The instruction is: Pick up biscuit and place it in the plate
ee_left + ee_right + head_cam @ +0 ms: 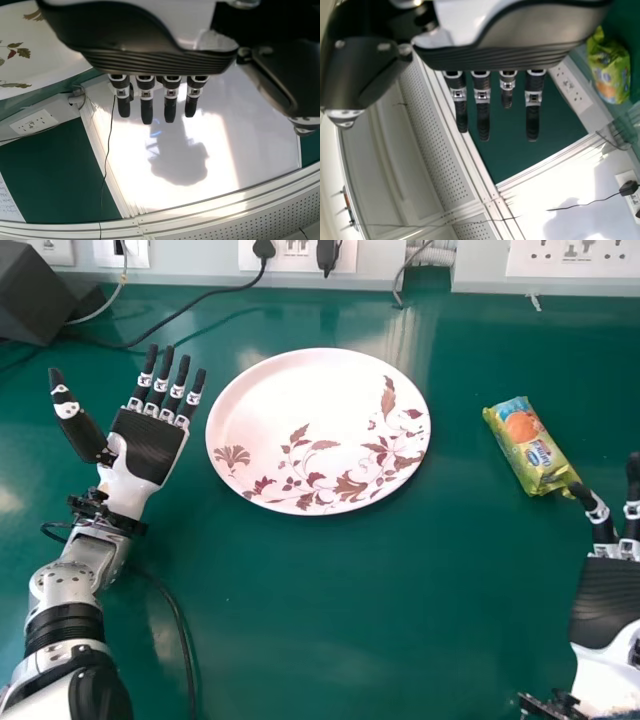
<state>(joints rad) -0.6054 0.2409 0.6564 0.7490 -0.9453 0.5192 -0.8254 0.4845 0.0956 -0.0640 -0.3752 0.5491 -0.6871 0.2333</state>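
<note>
The biscuit, in a green and yellow packet (531, 446), lies on the table to the right of the plate; the packet (608, 69) also shows in the right wrist view. A white plate (290, 410) with a brown leaf pattern lies flat near the table's middle. My right hand (607, 600) is at the right edge, its fingers extended, with one fingertip beside or over the packet's near end. In its wrist view the right hand (495, 55) holds nothing. My left hand (148, 445) is left of the plate, fingers pointing up, open and empty; its straight fingers show on the left hand (155, 60).
A green table (350, 640) carries everything. Along its back run white wall sockets (575, 258) and black cables (185, 308). A dark box (35, 292) stands at the back left. Another cable (180, 625) lies beside the left forearm.
</note>
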